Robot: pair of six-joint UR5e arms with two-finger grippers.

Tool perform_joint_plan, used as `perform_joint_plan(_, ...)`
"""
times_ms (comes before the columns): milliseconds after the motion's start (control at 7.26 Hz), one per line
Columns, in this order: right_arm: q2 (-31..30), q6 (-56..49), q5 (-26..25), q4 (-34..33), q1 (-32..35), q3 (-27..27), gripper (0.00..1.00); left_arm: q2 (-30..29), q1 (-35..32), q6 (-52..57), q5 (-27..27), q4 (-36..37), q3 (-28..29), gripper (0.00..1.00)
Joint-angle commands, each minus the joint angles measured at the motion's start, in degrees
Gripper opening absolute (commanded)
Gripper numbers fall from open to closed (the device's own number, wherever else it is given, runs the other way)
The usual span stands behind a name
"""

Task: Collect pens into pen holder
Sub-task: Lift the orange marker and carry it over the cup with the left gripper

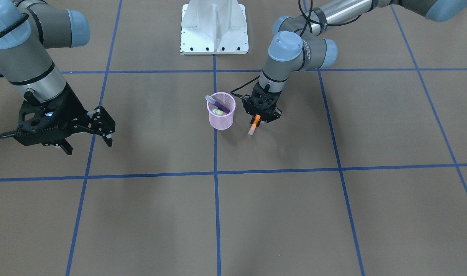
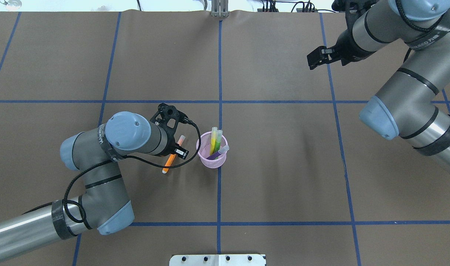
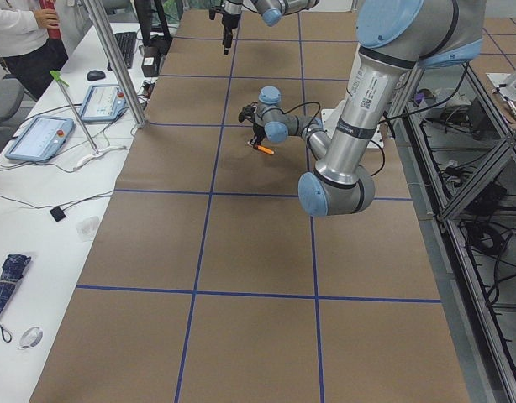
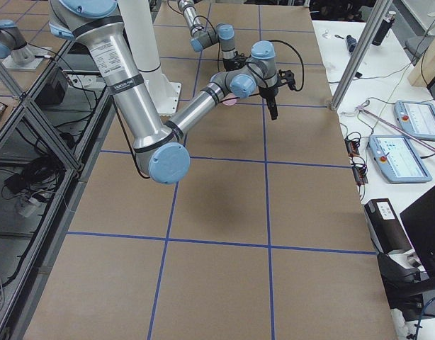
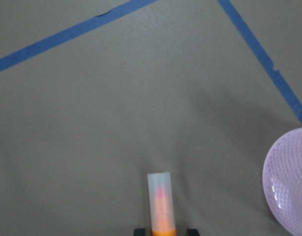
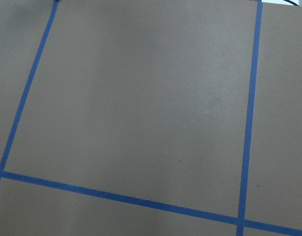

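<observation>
**Gripper closing on orange pen beside the cup**

The left gripper (image 1: pixel 259 117) is closing on the orange pen (image 1: pixel 254 125), just beside the pink mesh cup (image 1: pixel 220 119). The purple pen (image 1: pixel 221 104), yellow pen (image 2: pixel 212 140) and green pen (image 2: pixel 218 138) stand inside the cup. The right gripper (image 1: pixel 91 145) hangs with its fingers wide apart, well off to the side.

Nothing legible; lettering on the left arm's strap (image 2: pixel 101 139) is too blurred to read

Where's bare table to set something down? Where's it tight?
Bare: the table between the pen holder and the right gripper; also the whole row past the blue tape line on the operators' side. Tight: the holder's other flank, where the left gripper is closing on the orange pen.
</observation>
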Motion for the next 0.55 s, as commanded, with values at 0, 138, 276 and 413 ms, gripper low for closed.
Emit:
perform_joint_plan(0, 0.0, 0.0, 0.0, 0.0, 0.0, 0.0, 1.00, 0.0, -0.5, 0.1, 0.1, 0.0, -1.3, 0.00)
perform_joint_plan(138, 0.0, 0.0, -0.1, 0.0, 0.0, 0.0, 1.00, 0.1, -2.0, 0.5, 0.1, 0.0, -4.2, 0.00)
perform_joint_plan(276, 0.0, 0.0, -0.2, 0.0, 0.0, 0.0, 1.00, 0.1, -3.7, 0.6, -0.1, -0.7, -8.5, 0.00)
perform_joint_plan(413, 0.0, 0.0, -0.2, 0.0, 0.0, 0.1, 1.00, 0.2, -4.7, -0.2, -0.1, -5.4, -11.3, 0.00)
